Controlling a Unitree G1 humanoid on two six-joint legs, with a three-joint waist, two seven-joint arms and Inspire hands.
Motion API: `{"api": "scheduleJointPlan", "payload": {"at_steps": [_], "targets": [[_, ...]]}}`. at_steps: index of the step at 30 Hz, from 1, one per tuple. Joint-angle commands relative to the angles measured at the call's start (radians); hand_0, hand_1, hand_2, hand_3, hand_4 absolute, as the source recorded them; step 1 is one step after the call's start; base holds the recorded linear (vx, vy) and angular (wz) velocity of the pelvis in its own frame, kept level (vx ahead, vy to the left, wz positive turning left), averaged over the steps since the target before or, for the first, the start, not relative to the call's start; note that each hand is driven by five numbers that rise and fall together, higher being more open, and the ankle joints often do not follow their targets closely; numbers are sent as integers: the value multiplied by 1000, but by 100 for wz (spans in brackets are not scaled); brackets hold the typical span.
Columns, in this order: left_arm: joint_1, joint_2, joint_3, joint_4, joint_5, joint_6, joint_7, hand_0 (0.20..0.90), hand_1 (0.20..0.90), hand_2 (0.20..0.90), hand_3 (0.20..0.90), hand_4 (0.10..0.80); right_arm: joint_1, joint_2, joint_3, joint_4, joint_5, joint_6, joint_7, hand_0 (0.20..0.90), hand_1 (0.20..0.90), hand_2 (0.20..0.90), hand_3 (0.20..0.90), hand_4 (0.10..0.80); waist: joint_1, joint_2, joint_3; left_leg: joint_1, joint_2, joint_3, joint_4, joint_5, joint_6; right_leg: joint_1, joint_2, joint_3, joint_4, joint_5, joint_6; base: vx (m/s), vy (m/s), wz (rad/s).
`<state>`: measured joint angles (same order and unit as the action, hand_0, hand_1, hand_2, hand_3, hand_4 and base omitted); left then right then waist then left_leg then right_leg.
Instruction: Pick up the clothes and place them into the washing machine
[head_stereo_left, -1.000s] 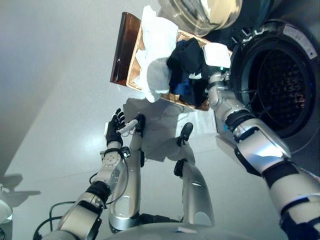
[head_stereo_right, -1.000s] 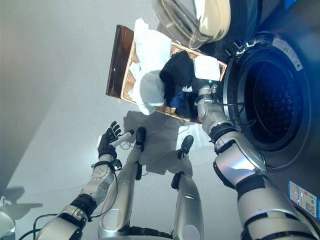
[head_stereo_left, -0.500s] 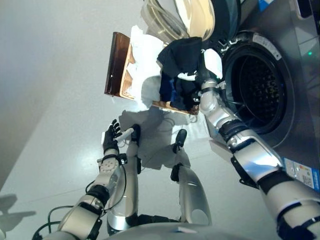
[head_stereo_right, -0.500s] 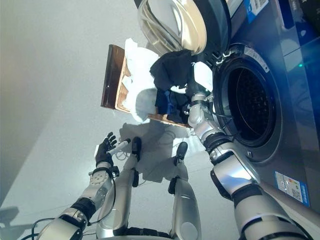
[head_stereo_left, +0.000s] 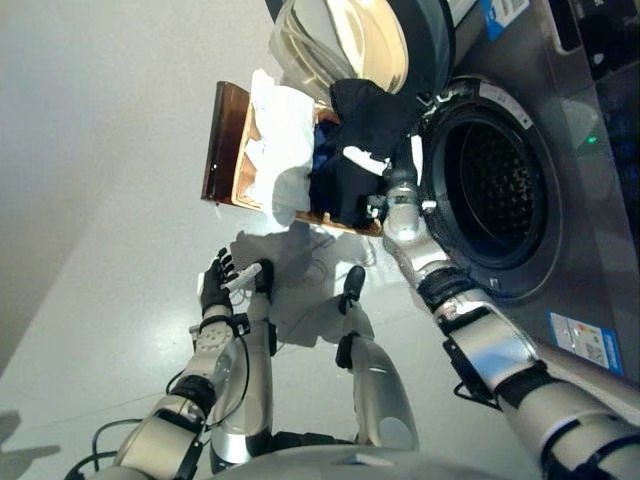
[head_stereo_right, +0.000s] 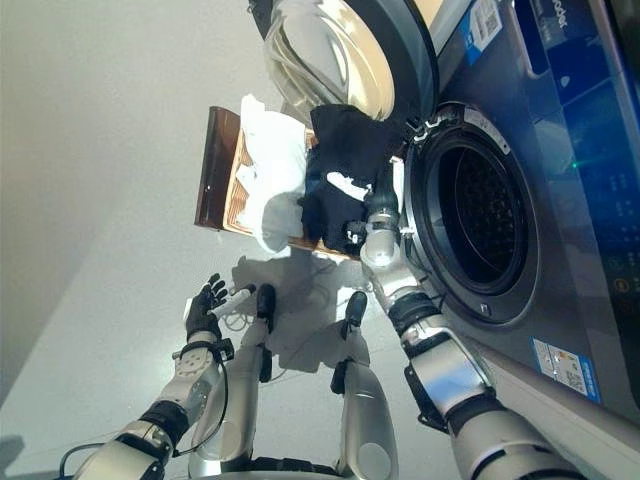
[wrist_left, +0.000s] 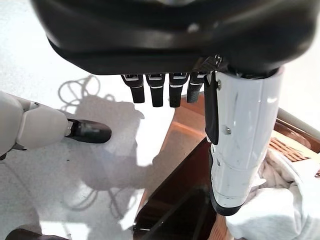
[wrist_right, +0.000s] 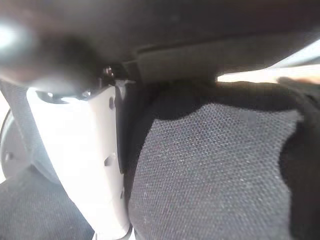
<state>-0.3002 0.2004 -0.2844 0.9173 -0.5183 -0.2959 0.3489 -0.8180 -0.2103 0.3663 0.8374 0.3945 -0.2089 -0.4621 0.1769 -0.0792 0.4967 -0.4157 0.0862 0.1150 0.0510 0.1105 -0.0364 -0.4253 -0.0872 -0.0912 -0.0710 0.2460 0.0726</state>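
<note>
My right hand is shut on a dark garment and holds it above the wicker basket, just left of the washing machine's open drum. In the right wrist view the dark mesh cloth lies against the hand beside its white thumb cover. White clothes lie in the basket, which rests on the dark brown box. My left hand is open and empty, low in front of the box; its straight fingers show in the left wrist view.
The machine's round glass door stands open above the basket. The machine's grey front panel takes up the right side. The light floor spreads to the left. The left wrist view shows the box and white cloth.
My right hand has lifted the dark garment up out of the basket and toward the drum opening. The camera has tilted up toward the machine. My left hand has stayed put.
</note>
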Motion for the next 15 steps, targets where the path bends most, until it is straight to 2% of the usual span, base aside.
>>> {"api": "scheduleJointPlan", "payload": {"at_steps": [1, 2, 3, 4, 5, 10, 12, 15], "targets": [[26, -51, -18, 71, 25, -30, 9, 900, 900, 900, 900, 800, 34, 24, -63, -119, 166, -182, 46, 200, 200, 200, 200, 300, 15, 66, -113, 30, 26, -38, -138, 41, -59, 54, -37, -29, 122, -89, 67, 0, 0, 0], [26, -51, -18, 71, 25, -30, 9, 900, 900, 900, 900, 800, 33, 24, -63, -119, 166, -182, 46, 200, 200, 200, 200, 300, 14, 65, -115, 26, 25, -39, -138, 43, -58, 52, -37, -29, 121, -86, 67, 36, 6, -3], [22, -57, -27, 75, 14, -29, 10, 900, 900, 900, 900, 800, 65, 71, -85, -109, 326, -210, 89, 200, 200, 200, 200, 300, 11, 68, -119, 30, 26, -36, -138, 40, -59, 53, -37, -28, 119, -87, 67, 14, 8, -4], [22, -57, -27, 75, 14, -29, 10, 900, 900, 900, 900, 800, 65, 70, -85, -108, 327, -210, 90, 200, 200, 200, 200, 300, 12, 68, -120, 30, 26, -36, -138, 40, -59, 53, -37, -28, 119, -87, 67, 29, 16, -9], [20, -60, -31, 81, 5, -24, 4, 900, 900, 900, 900, 800, 87, 95, -89, -105, 408, -222, 115, 200, 200, 200, 200, 300, 10, 68, -123, 32, 26, -34, -138, 37, -59, 52, -38, -25, 117, -86, 67, 12, 8, -9], [13, -66, -43, 81, -21, -24, -4, 900, 900, 900, 900, 800, 119, 128, -102, -83, 555, -234, 156, 200, 200, 200, 200, 300, 4, 73, -127, 33, 25, -27, -138, 32, -59, 48, -37, -19, 116, -85, 68, 9, 9, -7], [8, -73, -49, 85, -42, -26, -8, 900, 900, 900, 900, 800, 124, 148, -140, -61, 664, -253, 177, 200, 200, 200, 200, 300, 2, 82, -126, 33, 24, -27, -138, 30, -59, 45, -39, -17, 116, -85, 67, 7, 13, -6], [8, -78, -55, 83, -56, -26, -14, 900, 900, 900, 900, 800, 128, 165, -162, -50, 726, -268, 192, 200, 200, 200, 200, 300, 2, 89, -125, 33, 23, -25, -138, 29, -59, 43, -39, -16, 116, -86, 68, 3, 12, -5]]}}
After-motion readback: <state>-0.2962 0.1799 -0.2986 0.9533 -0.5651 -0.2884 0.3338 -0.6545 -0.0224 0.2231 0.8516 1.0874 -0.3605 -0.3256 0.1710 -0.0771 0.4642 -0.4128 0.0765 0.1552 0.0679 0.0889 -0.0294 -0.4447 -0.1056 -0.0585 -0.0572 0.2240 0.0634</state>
